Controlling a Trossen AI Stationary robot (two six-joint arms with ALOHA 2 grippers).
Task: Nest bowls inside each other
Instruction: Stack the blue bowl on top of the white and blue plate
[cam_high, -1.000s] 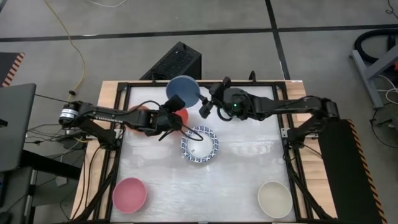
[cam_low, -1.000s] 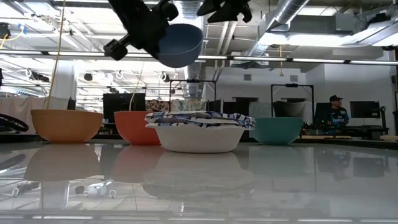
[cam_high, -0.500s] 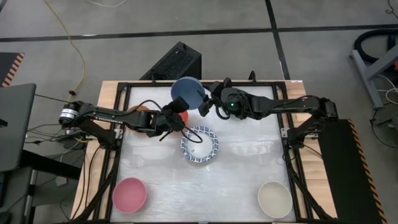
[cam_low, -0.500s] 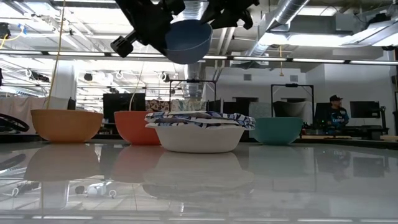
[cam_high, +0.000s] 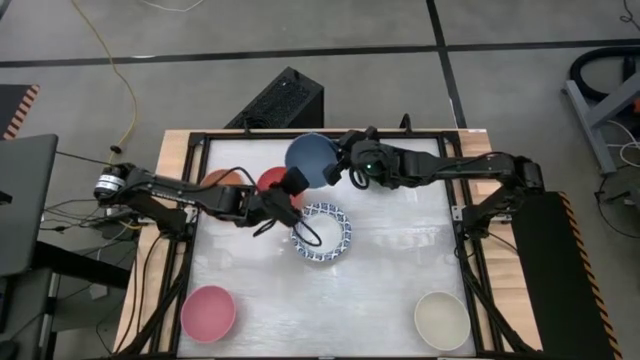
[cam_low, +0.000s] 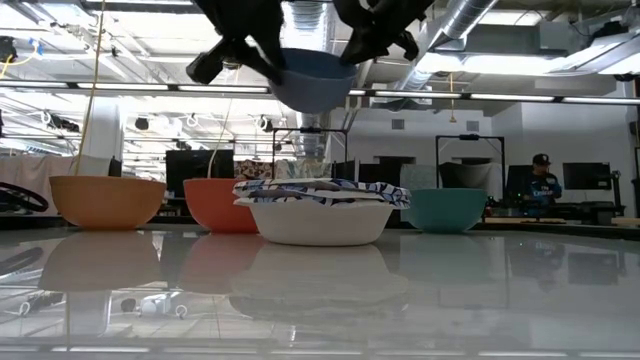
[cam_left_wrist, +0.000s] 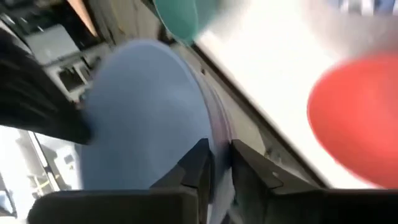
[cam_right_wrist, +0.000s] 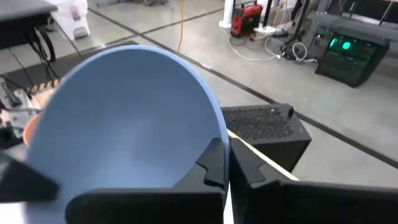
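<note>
High view: both arms' fingers (cam_high: 345, 172) on raised blue bowl (cam_high: 312, 158).

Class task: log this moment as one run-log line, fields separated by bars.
stage: mid-air handover | blue bowl: aloft | right gripper: shut on rim | left gripper: on rim | patterned stack: below

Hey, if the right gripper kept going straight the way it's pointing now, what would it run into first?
Probably the left gripper. The right gripper, shut on the blue bowl, points across the bowl toward it. Depth is unclear.
</note>
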